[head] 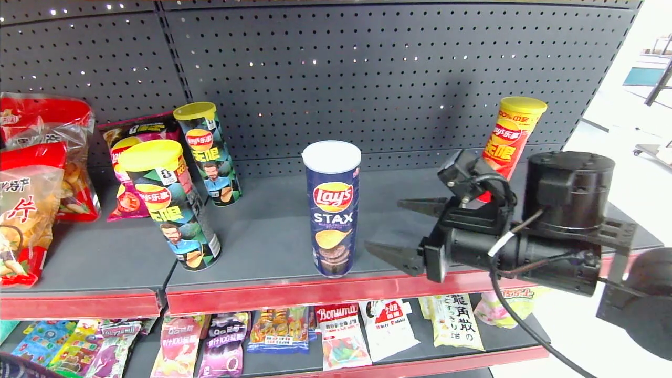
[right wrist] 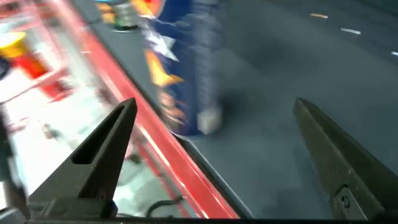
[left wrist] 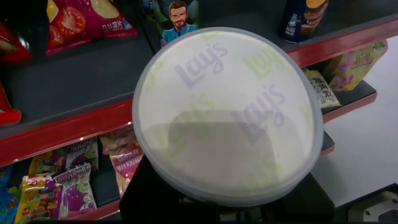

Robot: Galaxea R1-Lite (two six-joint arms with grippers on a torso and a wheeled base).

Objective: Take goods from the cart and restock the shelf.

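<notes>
A blue chip can [head: 333,210] with a white lid stands upright near the front of the grey shelf [head: 273,231]. My right gripper [head: 383,226] hovers just right of it, open and with nothing in it. In the right wrist view the open gripper [right wrist: 214,102] faces the same blue can [right wrist: 180,62] across the red shelf lip [right wrist: 155,143]. Another chip can's white lid [left wrist: 227,115] sits end-on close to the left wrist camera, in front of the shelf. My left gripper [left wrist: 217,205] is shut on this can from below, its fingers hidden.
Two green cans with yellow lids [head: 170,205] [head: 207,152] stand left of the blue can. A red can [head: 512,139] is at the back right and snack bags [head: 31,210] at the far left. Several packets [head: 336,336] fill the lower shelf.
</notes>
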